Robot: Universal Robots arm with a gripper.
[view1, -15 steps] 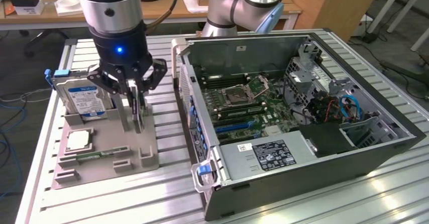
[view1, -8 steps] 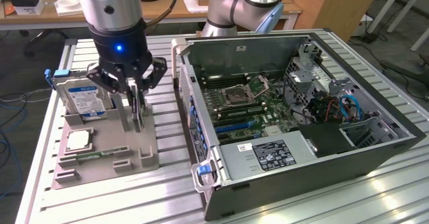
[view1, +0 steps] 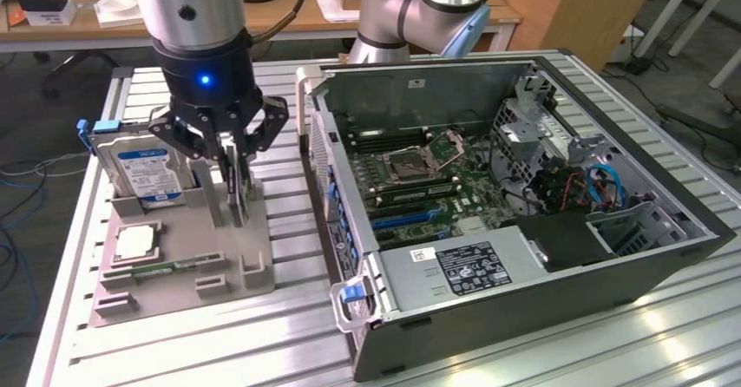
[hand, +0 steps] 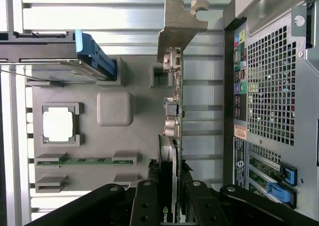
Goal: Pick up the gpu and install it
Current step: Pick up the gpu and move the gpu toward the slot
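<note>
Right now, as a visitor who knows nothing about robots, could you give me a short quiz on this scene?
1. Fill in: the computer case lies with its side panel ____.
2. The graphics card is: A) inside the case, B) on edge at the grey holder, C) flat on the table.
3. True or false: the pincer clamps the hard drive.
Key: 1 off; 2 B; 3 false, it clamps the graphics card.

gpu end hidden inside pincer
</note>
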